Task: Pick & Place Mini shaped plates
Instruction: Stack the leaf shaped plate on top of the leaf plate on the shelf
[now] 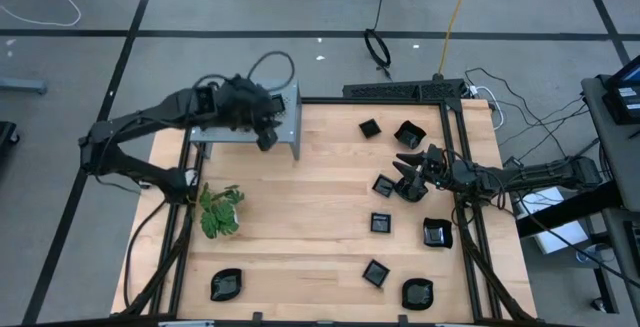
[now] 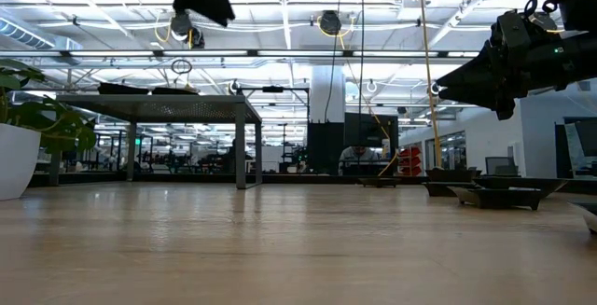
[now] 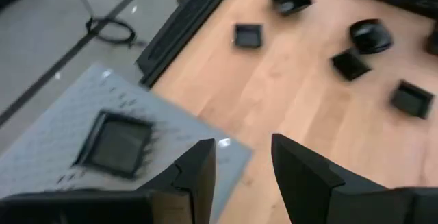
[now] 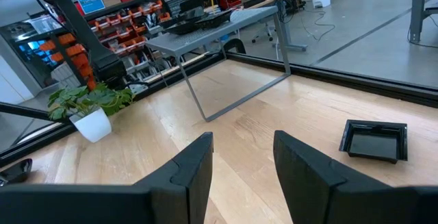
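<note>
plates already on shelf (image 1: 285,127), left hand (image 1: 266,137) apart, empty just above it; right hand (image 1: 408,174) apart over plates (image 1: 383,223) left on right side of desk (image 1: 300,227)

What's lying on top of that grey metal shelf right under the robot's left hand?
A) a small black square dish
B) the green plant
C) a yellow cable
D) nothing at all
A: the left wrist view shows a small black square dish resting on the grey perforated shelf, just beyond the open, empty left hand.
</note>
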Controlling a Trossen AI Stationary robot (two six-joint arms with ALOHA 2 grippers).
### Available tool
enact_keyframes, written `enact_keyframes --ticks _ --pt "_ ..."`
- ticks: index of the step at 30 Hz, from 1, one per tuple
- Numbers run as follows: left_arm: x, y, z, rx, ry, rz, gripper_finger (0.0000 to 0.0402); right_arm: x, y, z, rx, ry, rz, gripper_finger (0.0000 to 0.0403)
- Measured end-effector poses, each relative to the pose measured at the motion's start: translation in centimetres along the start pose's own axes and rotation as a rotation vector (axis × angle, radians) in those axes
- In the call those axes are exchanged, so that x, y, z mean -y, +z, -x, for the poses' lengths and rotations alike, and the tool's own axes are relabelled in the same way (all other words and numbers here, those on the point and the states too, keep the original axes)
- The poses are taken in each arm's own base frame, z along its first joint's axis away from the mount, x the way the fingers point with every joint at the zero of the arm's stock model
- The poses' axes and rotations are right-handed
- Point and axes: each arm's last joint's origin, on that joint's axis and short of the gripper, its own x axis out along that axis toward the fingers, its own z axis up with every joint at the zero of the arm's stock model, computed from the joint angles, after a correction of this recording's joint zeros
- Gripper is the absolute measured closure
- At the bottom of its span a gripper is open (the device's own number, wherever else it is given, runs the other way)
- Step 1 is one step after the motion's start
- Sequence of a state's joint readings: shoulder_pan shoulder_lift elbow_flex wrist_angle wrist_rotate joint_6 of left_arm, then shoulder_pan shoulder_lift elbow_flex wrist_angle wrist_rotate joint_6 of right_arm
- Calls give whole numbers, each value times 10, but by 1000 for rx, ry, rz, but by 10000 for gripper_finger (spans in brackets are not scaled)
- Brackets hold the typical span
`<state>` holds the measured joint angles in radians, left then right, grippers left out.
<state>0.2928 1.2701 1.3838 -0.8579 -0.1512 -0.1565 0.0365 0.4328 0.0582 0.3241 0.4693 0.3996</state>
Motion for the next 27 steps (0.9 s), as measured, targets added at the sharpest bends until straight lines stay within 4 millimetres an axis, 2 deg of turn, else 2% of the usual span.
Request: enact_keyframes --ticks 7,13,19,23,27 --pt "66 -5 -9 41 -88 31 254 0 0 0 0 0 0 261" --pt "133 -22 -34 1 -207 73 254 0 0 0 -1 0 0 261" --pt "192 -62 -58 -165 -251 170 254 0 0 0 -1 0 0 261" --pt "225 -95 -62 -333 -266 290 254 0 0 0 0 0 0 261" --pt "247 -129 -60 -549 -240 382 254 0 0 0 -1 0 0 261"
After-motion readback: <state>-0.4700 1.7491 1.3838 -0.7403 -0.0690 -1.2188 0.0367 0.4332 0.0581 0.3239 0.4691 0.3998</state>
